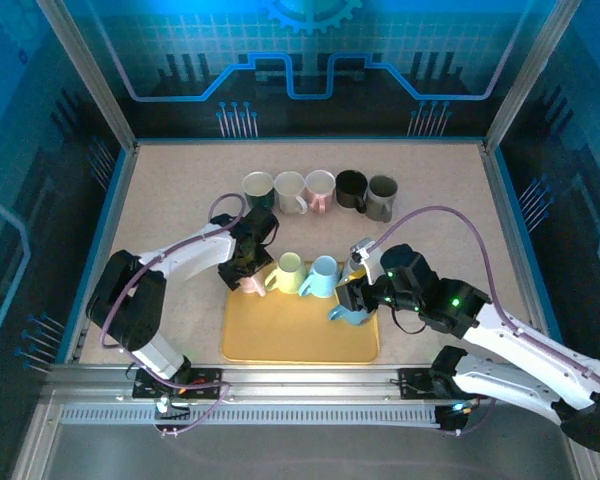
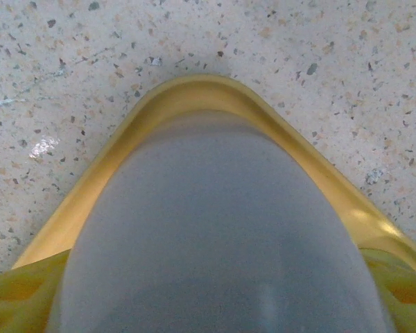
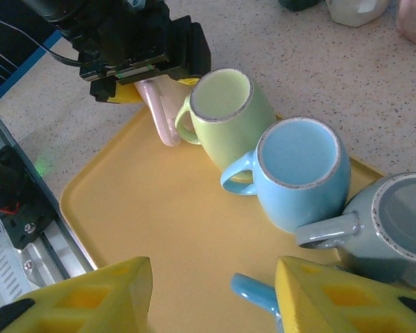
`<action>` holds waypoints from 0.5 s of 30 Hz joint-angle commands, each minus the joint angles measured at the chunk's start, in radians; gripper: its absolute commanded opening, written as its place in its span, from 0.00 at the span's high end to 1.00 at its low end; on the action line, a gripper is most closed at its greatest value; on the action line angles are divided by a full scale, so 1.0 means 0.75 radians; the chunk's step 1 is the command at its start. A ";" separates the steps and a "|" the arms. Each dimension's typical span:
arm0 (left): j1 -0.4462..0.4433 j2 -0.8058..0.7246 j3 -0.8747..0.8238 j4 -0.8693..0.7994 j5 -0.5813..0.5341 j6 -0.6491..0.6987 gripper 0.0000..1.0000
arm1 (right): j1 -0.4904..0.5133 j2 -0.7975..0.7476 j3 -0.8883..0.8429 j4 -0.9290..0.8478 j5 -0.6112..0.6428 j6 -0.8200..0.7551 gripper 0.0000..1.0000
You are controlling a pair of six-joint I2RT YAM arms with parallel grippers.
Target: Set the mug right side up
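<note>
1. The pads (image 2: 17,305) of the left gripper (image 1: 248,272) are sitting on either side of the pink mug (image 2: 222,236), which is filling the gap between them. Whether they are already pinching it cannot be told.
2. That mug, judged to be the one to turn, is standing in the far left corner of the yellow tray (image 2: 194,87), just beside the green mug (image 3: 229,114). Which way up it is standing is hidden under the gripper.
3. The right gripper (image 3: 211,277) is hovering high over the tray's right side with its fingers apart, and only a blue handle (image 3: 253,290) is poking into the gap.
4. A weak pinch on the rounded, glazed wall is risking a slip mid-turn.
5. Swinging the mug over is risking a knock on the green mug, or on the right gripper working close by.
</note>
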 commanded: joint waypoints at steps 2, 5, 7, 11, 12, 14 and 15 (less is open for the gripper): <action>0.011 -0.043 -0.052 0.013 0.031 -0.018 0.39 | 0.022 0.003 -0.011 0.036 -0.013 0.028 0.50; 0.007 -0.118 -0.042 -0.012 0.044 -0.016 0.47 | 0.024 0.005 -0.007 0.036 -0.011 0.030 0.51; 0.005 -0.183 -0.029 -0.037 0.037 -0.009 0.48 | 0.026 0.008 -0.002 0.038 -0.015 0.033 0.51; 0.006 -0.346 0.013 -0.111 -0.022 0.025 0.48 | 0.033 0.024 0.015 0.035 -0.019 0.033 0.52; 0.003 -0.385 0.018 -0.121 -0.033 0.038 0.48 | 0.036 0.025 0.018 0.034 -0.019 0.032 0.52; 0.004 -0.481 0.015 -0.117 -0.037 0.073 0.48 | 0.037 0.028 0.022 0.042 -0.020 0.034 0.52; 0.004 -0.525 0.000 -0.077 -0.018 0.104 0.47 | 0.038 0.026 0.021 0.047 -0.021 0.039 0.52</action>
